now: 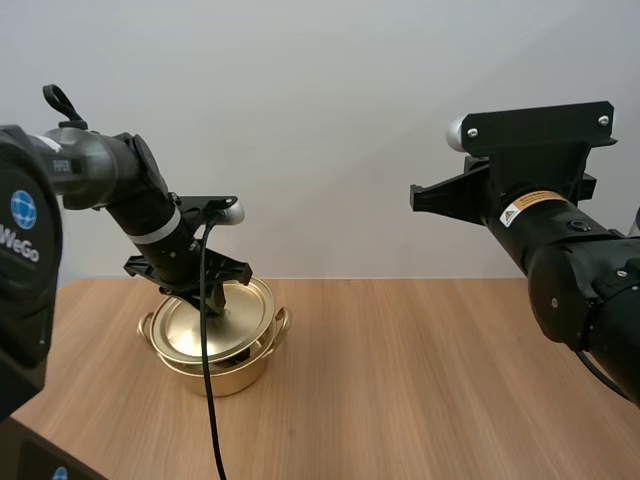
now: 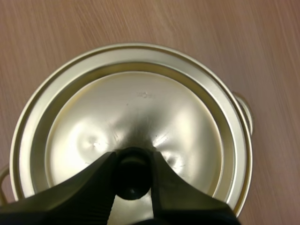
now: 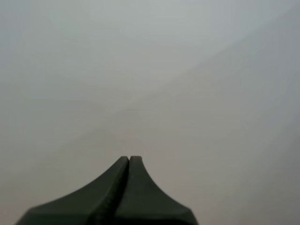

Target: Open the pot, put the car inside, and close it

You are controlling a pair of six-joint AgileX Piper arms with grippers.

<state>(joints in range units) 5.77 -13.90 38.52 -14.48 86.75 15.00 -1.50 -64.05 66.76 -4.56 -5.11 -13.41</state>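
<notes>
The left fingers (image 2: 108, 166) grip the black knob (image 2: 132, 180) in the middle of the lid (image 2: 140, 108), one tip on each side of it. The grip sits near the fingertips on a small round knob. If the lowering is fast or slanted, the knob may slip out and the lid could drop back on the pot (image 1: 225, 375).

In the high view the lid looks tilted, with a dark gap under its near edge. A tilted lid could catch on the rim and drag the pot across the table (image 1: 430, 390), or tip it. Lowering the lid level looks safest.

The pot stands at the left of the table, right under the left fingers. The right fingers (image 3: 133, 164) are pressed together on nothing, held high and well away from the pot, so they pose little risk.
</notes>
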